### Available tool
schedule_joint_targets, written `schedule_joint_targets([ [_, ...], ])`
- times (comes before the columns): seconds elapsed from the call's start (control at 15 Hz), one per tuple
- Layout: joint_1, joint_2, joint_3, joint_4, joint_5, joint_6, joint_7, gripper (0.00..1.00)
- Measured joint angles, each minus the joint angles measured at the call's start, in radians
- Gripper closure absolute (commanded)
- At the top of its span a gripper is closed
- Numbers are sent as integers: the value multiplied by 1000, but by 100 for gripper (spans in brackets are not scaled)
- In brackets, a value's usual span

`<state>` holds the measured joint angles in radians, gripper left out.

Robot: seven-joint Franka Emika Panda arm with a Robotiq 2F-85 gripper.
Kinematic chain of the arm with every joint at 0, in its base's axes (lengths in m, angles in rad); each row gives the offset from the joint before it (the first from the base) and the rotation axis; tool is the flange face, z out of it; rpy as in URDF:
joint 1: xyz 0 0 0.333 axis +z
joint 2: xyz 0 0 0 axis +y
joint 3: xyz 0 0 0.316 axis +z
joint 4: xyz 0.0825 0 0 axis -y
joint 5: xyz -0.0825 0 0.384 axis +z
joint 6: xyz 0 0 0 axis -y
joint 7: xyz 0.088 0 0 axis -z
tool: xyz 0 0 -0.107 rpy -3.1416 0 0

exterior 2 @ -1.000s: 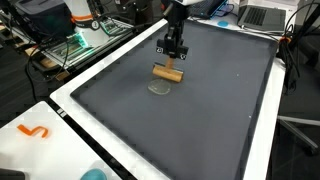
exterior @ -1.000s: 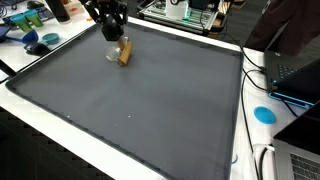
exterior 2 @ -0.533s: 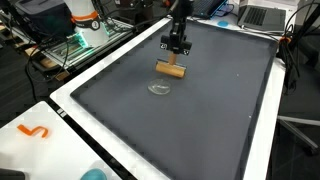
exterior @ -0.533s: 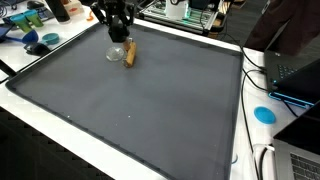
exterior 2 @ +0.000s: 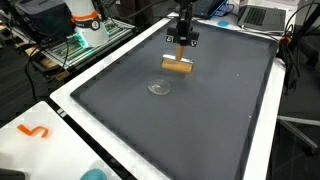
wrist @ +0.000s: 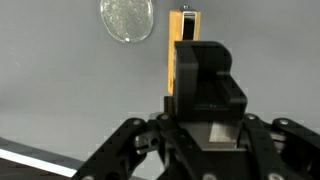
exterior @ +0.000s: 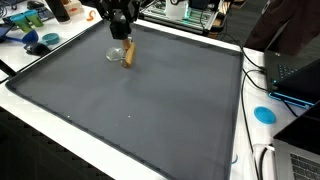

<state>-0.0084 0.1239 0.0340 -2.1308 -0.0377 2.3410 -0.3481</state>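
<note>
My gripper (exterior: 122, 28) (exterior 2: 183, 44) (wrist: 196, 45) is shut on a small wooden roller (exterior: 127, 53) (exterior 2: 178, 68) (wrist: 184, 22) and holds it just above the dark grey mat (exterior: 150, 100) (exterior 2: 190, 120), near the mat's far end. A small clear round disc (exterior: 115, 53) (exterior 2: 159, 87) (wrist: 127, 20) lies flat on the mat right beside the roller, apart from it. In the wrist view the black fingers hide most of the roller.
The mat lies on a white table (exterior: 245, 120) (exterior 2: 40, 120). A blue disc (exterior: 264, 114) and laptops (exterior: 295, 80) sit along one side. Bottles, blue items (exterior: 42, 42) and cluttered equipment (exterior 2: 80, 35) stand beyond the mat's far edge.
The gripper has carried the roller a short way sideways and slightly up, off the clear disc, which stays put and now shows fully.
</note>
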Motion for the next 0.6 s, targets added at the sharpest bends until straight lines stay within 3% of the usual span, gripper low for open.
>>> schedule_joint_targets([
  [0.6, 37, -142, 6, -24, -252, -32, 207, 76],
])
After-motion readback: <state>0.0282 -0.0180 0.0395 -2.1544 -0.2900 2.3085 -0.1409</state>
